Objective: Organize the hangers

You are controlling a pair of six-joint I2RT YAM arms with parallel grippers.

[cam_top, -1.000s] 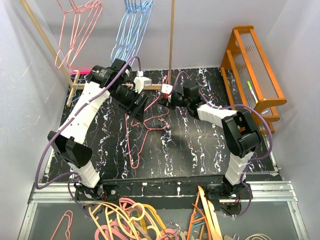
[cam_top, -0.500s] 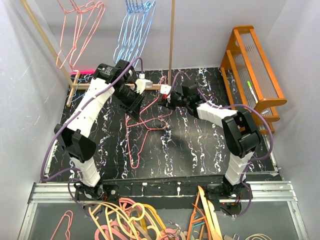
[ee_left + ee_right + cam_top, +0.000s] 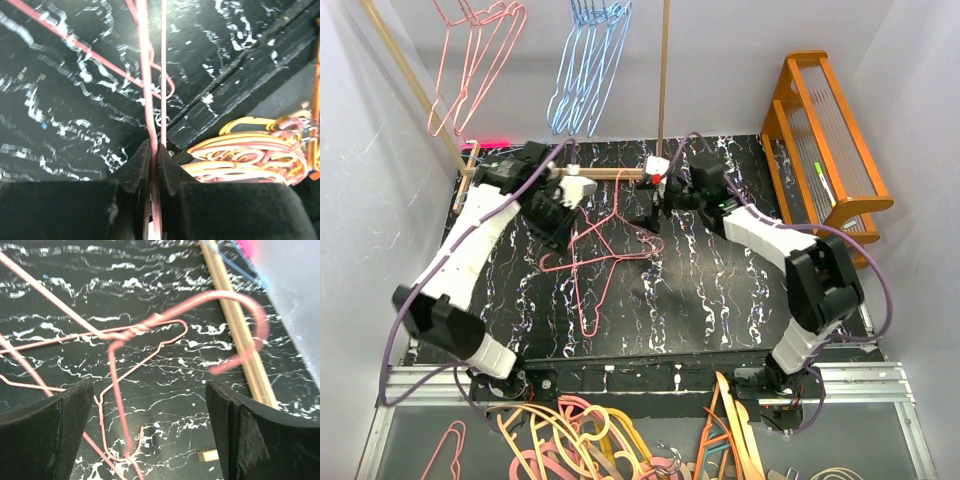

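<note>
Left pincer (image 3: 154, 152) clamped on pink hanger (image 3: 146, 75) wire; right pincer (image 3: 150, 410) apart. Wooden rod (image 3: 605, 173) upper centre; orange rack (image 3: 825, 140) far right.

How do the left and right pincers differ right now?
The left pincer is shut on a pink wire hanger; the right pincer stands wide open, gripping nothing. The left pincer points toward the pile of thick hangers past the table edge; the right pincer toward the wooden rod. Both hover over the black marbled table.
</note>
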